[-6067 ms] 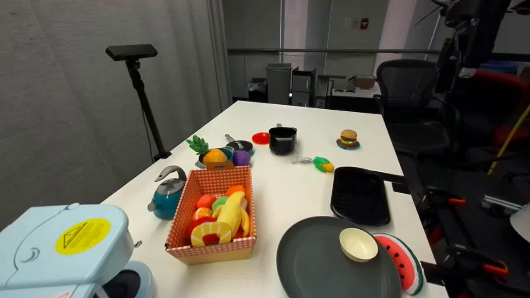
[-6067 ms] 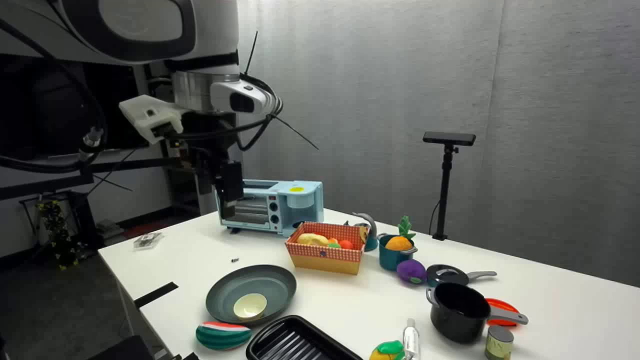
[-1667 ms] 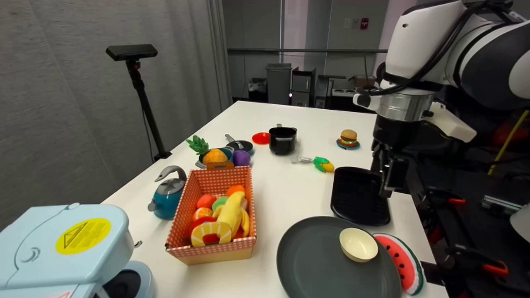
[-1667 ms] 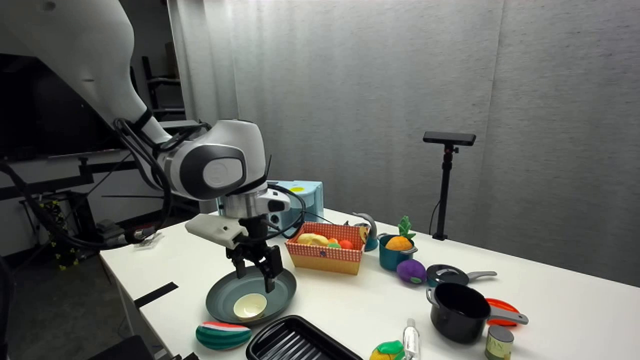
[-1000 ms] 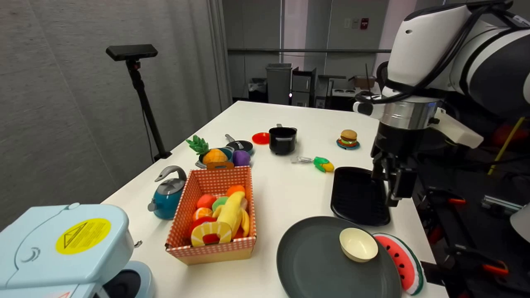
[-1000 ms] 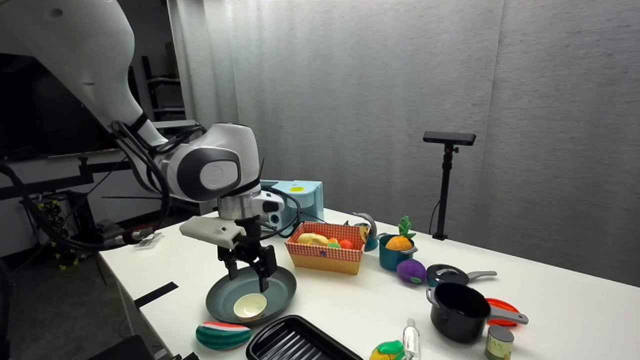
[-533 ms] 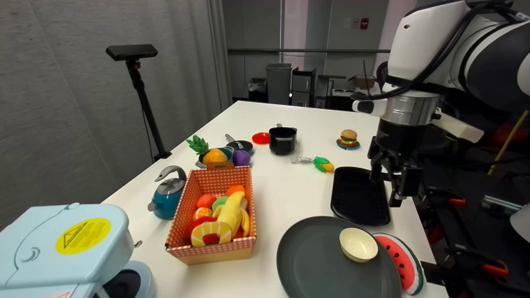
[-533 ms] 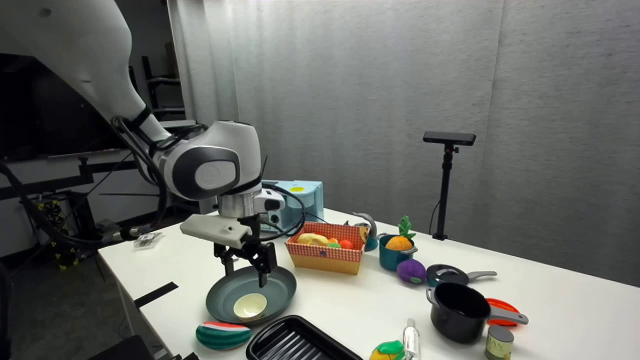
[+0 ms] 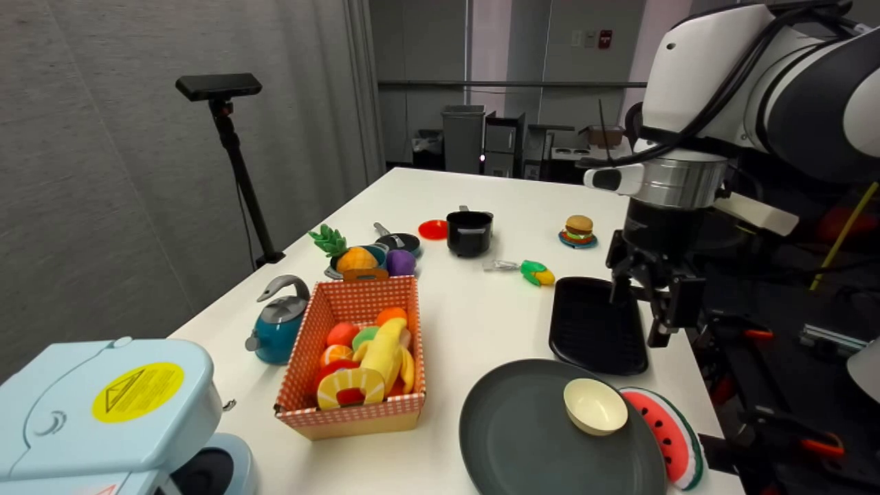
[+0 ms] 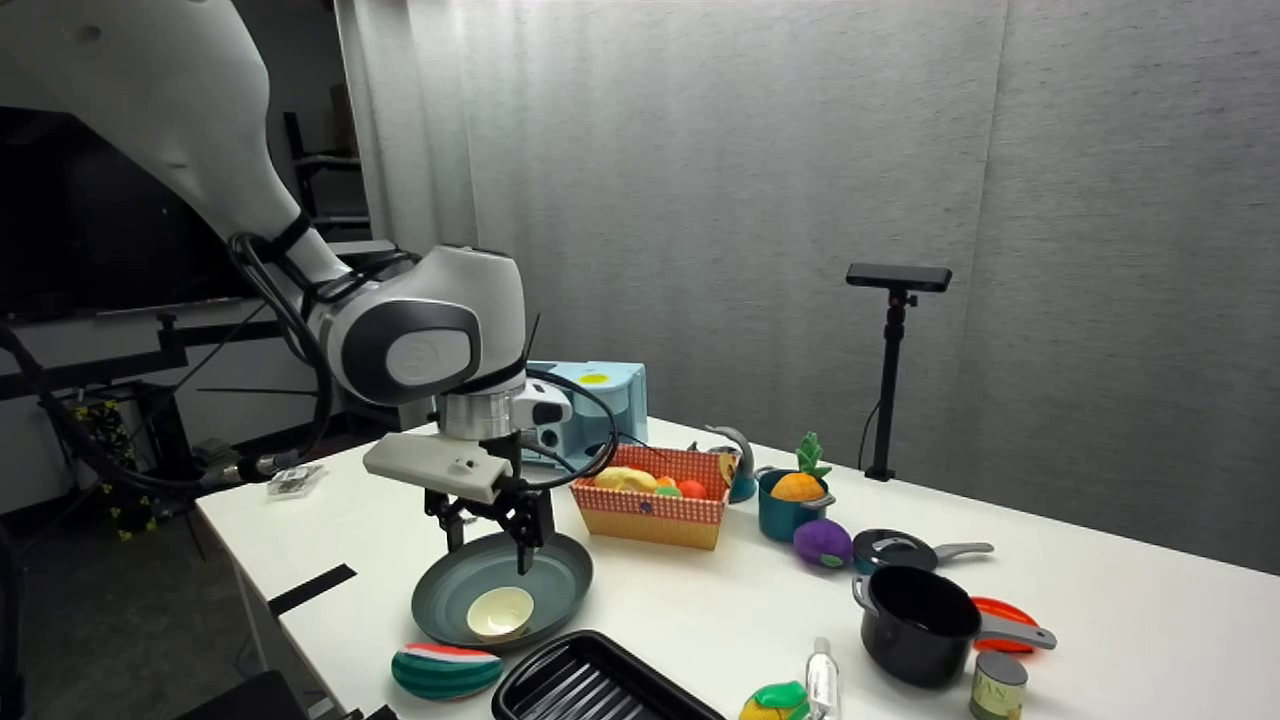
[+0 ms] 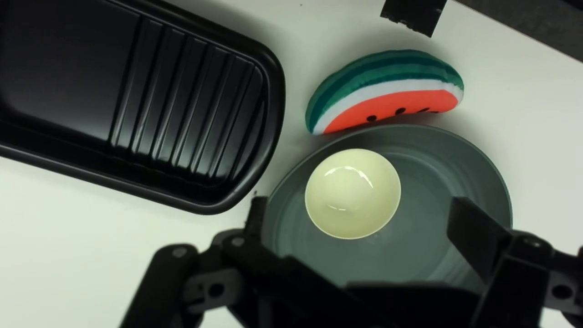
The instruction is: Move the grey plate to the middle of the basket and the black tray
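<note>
The round dark grey plate (image 9: pixel 515 433) lies on the table between the basket and the watermelon; it also shows in an exterior view (image 10: pixel 557 595) and the wrist view (image 11: pixel 423 241). A small cream bowl (image 9: pixel 595 407) sits on the plate, off centre toward the watermelon. The black ribbed tray (image 9: pixel 595 344) lies close beside the plate, as the wrist view (image 11: pixel 59 59) shows too. The red-checked basket (image 9: pixel 361 418) with toy fruit stands on the plate's other side. My gripper (image 11: pixel 359 200) is open and empty above the plate, fingers (image 11: pixel 473 232) wide apart. It also shows in both exterior views (image 9: pixel 637 317) (image 10: pixel 490 553).
A plush watermelon slice (image 11: pixel 387 102) touches or nearly touches the plate's rim. A blue toaster unit (image 9: pixel 110 412) and a teal kettle (image 9: pixel 278 333) stand near the basket. A black pot (image 10: pixel 920 630), corn toy (image 9: pixel 536 273) and bottle (image 10: pixel 822 680) are farther along the table.
Six seconds ago the arm was raised away from the plate. It has since come down over the plate. In the last second the gripper has only turned and shifted slightly. The objects have not moved.
</note>
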Motion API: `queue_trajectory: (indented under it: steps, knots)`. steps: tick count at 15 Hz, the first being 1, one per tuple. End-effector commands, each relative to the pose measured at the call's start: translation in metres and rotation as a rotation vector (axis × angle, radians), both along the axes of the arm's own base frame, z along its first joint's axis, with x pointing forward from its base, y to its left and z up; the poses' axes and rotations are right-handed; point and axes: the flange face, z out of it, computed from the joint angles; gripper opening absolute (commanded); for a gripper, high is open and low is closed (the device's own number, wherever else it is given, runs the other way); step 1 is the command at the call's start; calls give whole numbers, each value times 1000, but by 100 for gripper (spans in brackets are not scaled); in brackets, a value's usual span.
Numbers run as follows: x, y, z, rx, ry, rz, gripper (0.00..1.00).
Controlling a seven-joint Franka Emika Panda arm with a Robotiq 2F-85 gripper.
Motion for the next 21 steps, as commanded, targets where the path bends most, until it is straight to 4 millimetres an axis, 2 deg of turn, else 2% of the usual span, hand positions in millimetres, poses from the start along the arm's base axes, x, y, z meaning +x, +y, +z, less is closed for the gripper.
queue_trajectory:
  steps: [1,7,15,21]
  knots:
    - [2,16,-12,38,-42,6,100]
    - [-3,40,-42,59,-72,20,100]
    - [-14,57,-88,36,-91,20,100]
    - [-19,64,-114,23,-92,40,100]
